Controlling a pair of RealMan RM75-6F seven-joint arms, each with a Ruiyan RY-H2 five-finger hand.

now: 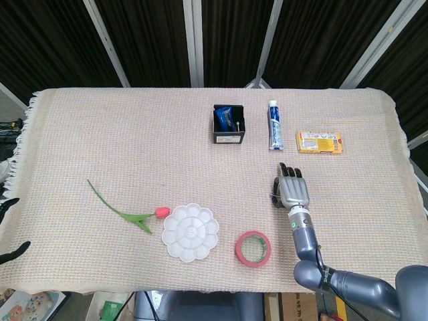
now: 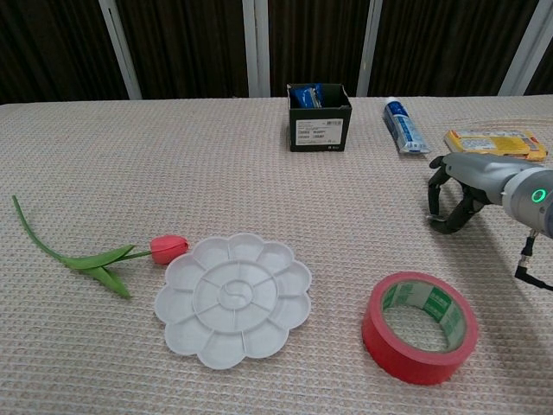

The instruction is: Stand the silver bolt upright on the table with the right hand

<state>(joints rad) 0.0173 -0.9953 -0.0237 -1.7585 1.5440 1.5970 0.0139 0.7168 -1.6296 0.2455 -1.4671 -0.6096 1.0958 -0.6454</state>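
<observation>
The silver bolt [image 1: 236, 123] looks like a thin silver piece at my right hand's fingertips, on the cloth. In the chest view only the blue packets show above the rim of the black box [image 2: 319, 130]. My right hand [image 1: 291, 190] rests palm down on the cloth, well in front of and to the right of the box. In the chest view the right hand [image 2: 458, 192] is arched like a claw, fingertips on the cloth, with the bolt between fingers and thumb. Of my left hand [image 1: 12, 252], only dark fingertips show at the left edge.
A toothpaste tube [image 1: 274, 126] and a yellow packet [image 1: 319, 142] lie behind the right hand. A red tape roll [image 1: 253, 248], a white flower-shaped palette [image 1: 190, 232] and a red tulip [image 1: 127, 212] lie along the front. A woven cloth [image 1: 134, 147] covers the table.
</observation>
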